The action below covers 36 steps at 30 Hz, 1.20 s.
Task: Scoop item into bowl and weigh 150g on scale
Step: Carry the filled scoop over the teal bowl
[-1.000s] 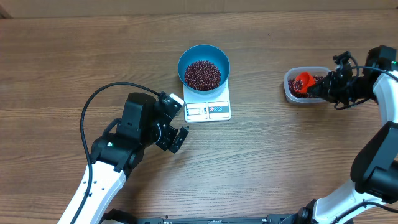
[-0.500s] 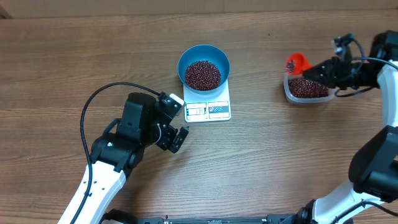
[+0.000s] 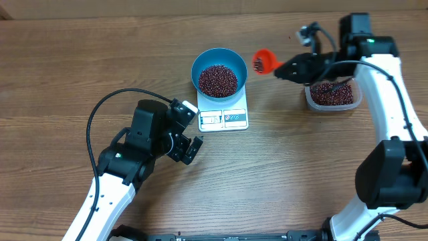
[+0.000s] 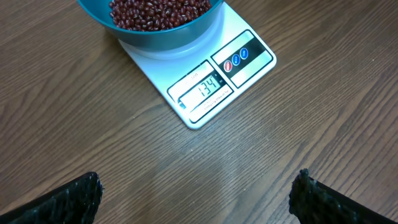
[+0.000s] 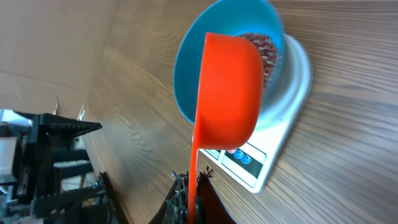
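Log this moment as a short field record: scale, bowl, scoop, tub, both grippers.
scale: display shows 134
bowl: on the scale, holding beans
scoop: orange, held just right of the bowl
right gripper: shut on the scoop's handle
left gripper: open, empty, below-left of the scale
tub: right of the scoop, holds more beans

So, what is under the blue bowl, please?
The white kitchen scale lies under the blue bowl of red-brown beans. Its front strip shows, with the display reading 134 and the buttons. The part of the platform directly below the bowl is covered.
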Each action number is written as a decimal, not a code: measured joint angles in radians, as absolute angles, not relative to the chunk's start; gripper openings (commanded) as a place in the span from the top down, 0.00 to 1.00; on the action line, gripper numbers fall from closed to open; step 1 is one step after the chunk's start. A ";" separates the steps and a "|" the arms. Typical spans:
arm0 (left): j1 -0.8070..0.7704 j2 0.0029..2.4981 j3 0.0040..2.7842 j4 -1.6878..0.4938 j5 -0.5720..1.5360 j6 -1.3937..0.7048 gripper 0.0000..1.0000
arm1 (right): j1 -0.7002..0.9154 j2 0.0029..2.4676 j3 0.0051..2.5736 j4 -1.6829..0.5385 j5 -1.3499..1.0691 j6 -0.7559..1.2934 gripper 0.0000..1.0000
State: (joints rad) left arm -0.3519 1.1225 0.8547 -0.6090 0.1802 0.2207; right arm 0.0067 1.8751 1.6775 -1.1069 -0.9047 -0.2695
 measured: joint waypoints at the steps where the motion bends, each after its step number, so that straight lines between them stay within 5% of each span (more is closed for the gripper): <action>1: -0.352 1.122 0.855 -0.610 0.180 0.221 0.00 | 0.026 1.875 1.678 -1.091 -0.896 -0.255 0.96; 36: -0.352 1.122 0.855 -0.609 0.180 0.221 0.00 | 0.350 1.875 1.678 -0.914 -0.389 -0.131 0.96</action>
State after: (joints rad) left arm -0.3519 1.1225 0.8547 -0.6094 0.1802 0.2207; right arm 0.3504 1.8751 1.6779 -0.9138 -0.3893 -0.1310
